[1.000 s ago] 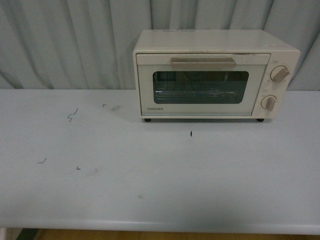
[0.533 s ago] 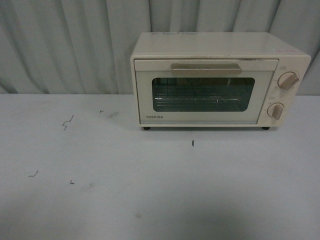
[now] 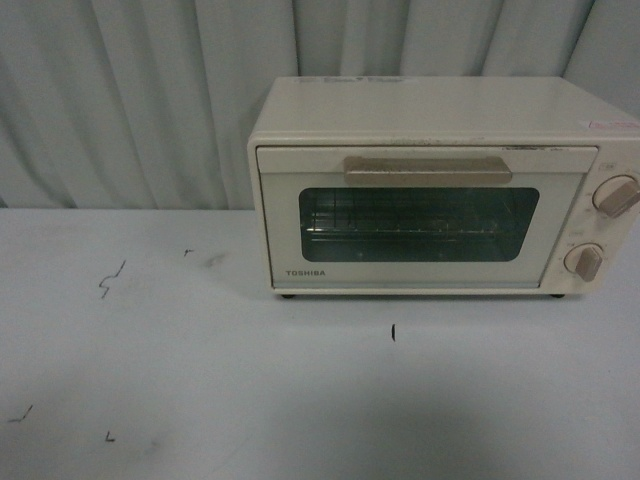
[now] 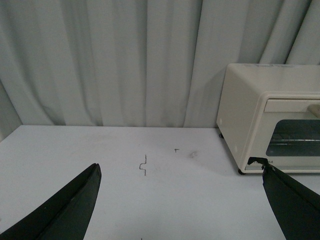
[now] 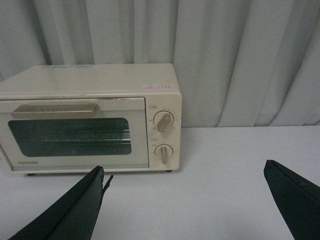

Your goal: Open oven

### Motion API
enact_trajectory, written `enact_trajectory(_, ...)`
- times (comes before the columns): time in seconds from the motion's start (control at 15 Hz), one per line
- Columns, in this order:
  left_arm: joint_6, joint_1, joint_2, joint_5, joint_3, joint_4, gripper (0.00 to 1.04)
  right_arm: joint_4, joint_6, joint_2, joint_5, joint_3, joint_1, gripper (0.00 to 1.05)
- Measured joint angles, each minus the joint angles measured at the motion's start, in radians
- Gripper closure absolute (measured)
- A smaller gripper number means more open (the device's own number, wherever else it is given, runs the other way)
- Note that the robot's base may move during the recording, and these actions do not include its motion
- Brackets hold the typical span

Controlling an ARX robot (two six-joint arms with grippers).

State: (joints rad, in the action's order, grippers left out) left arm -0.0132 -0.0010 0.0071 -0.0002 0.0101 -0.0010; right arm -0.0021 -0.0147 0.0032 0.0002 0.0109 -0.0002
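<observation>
The cream TOSHIBA oven (image 3: 440, 190) stands at the back right of the white table, its glass door shut, with a beige bar handle (image 3: 428, 168) across the top and two beige knobs (image 3: 584, 262) at the right. A wire rack shows through the glass. Neither arm appears in the front view. In the left wrist view my left gripper (image 4: 182, 172) is open over bare table, the oven (image 4: 270, 117) off to one side. In the right wrist view my right gripper (image 5: 184, 172) is open, short of the oven (image 5: 90, 120), with nothing between its fingers (image 5: 75, 210).
A grey pleated curtain (image 3: 150, 100) hangs close behind the table. The white table (image 3: 200, 380) carries small dark pen marks (image 3: 110, 280) on its left half and one short mark (image 3: 393, 331) in front of the oven.
The front view has closed in on the oven, which now looks larger and sits lower and further right in the frame. Its door stays shut.
</observation>
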Motion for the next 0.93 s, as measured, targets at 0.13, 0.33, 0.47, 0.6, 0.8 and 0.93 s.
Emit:
enact_trajectory(0.13, 0.000, 0.000, 0.000, 0.000, 0.000, -0.003, 0.07, -0.003, 0.000, 0.000, 0.000, 0.000, 0.000, 0.06)
enact_trajectory(0.33, 0.000, 0.000, 0.000, 0.000, 0.000, -0.002, 0.07, -0.002, 0.000, 0.000, 0.000, 0.000, 0.000, 0.06)
enact_trajectory(0.47, 0.000, 0.000, 0.000, 0.000, 0.000, -0.003, 0.07, -0.002, 0.000, 0.000, 0.000, 0.000, 0.000, 0.06)
enact_trajectory(0.6, 0.000, 0.000, 0.000, 0.000, 0.000, -0.002, 0.07, -0.002, 0.000, 0.000, 0.000, 0.000, 0.000, 0.06)
enact_trajectory(0.8, -0.013, 0.006, 0.011, 0.017, 0.014, -0.059, 0.07, -0.002, 0.000, 0.000, 0.000, 0.000, 0.000, 0.06)
enact_trajectory(0.93, -0.203, -0.039, 0.361, 0.121, 0.188, -0.204, 0.07, -0.002, 0.000, 0.000, -0.001, 0.000, 0.000, 0.06)
